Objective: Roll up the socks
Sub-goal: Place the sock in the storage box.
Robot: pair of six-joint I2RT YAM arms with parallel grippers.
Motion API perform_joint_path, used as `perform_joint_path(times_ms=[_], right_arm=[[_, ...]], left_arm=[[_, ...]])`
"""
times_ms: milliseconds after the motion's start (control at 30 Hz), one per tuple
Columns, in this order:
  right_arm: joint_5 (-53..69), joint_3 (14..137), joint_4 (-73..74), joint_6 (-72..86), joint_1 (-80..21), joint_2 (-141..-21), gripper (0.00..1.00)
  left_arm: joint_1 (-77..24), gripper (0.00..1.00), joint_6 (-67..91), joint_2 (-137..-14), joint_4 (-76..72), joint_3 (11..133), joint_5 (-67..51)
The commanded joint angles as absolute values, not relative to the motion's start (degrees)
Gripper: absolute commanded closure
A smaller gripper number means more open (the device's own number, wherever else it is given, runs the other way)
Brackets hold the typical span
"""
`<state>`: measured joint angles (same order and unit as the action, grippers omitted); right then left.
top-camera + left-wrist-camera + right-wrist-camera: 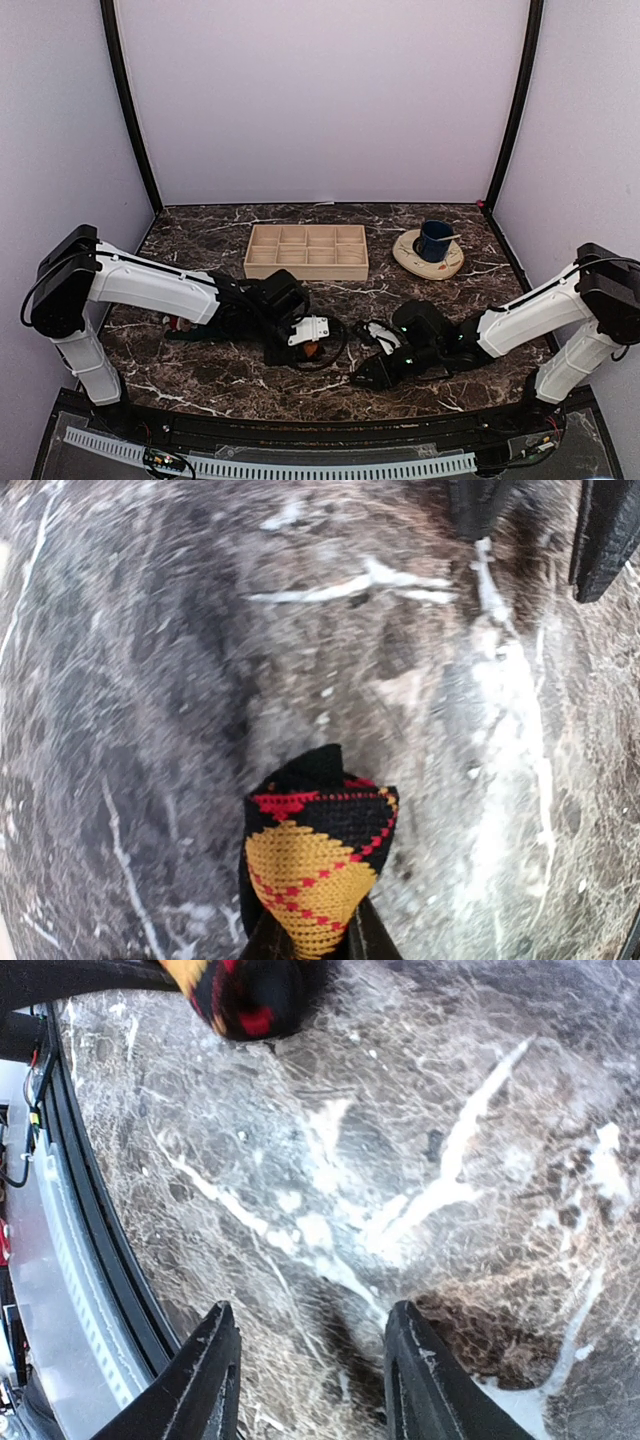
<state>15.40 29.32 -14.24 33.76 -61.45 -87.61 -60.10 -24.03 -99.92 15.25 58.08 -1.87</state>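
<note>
We record:
- the table: dark brown marble, white veins.
- the compartment tray, far centre: pale wood.
- the cup, far right: dark blue.
- the saucer: cream.
- the argyle sock: black, with a yellow-orange diamond crossed by red dotted lines and a red patch.

Soft, even light fills the overhead view; shadows are faint. The left wrist view smears the counter with blur, though the argyle sock is crisp. The right wrist view bends at its edges.
</note>
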Motion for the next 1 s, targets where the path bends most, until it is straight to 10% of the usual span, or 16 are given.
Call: perform_joint_path(times_ms=[0, 967], right_arm=[[13.33, 28.76, -14.71, 34.04, -61.45, -87.07, 0.55], [12.34, 36.05, -17.19, 30.17, -58.99, -93.01, 0.55]], left_arm=[[-57.72, 1.0, -21.81, -94.74, 17.8, 59.3, -2.91], [-35.6, 1.0, -35.27, -103.87, 8.12, 82.49, 6.68]])
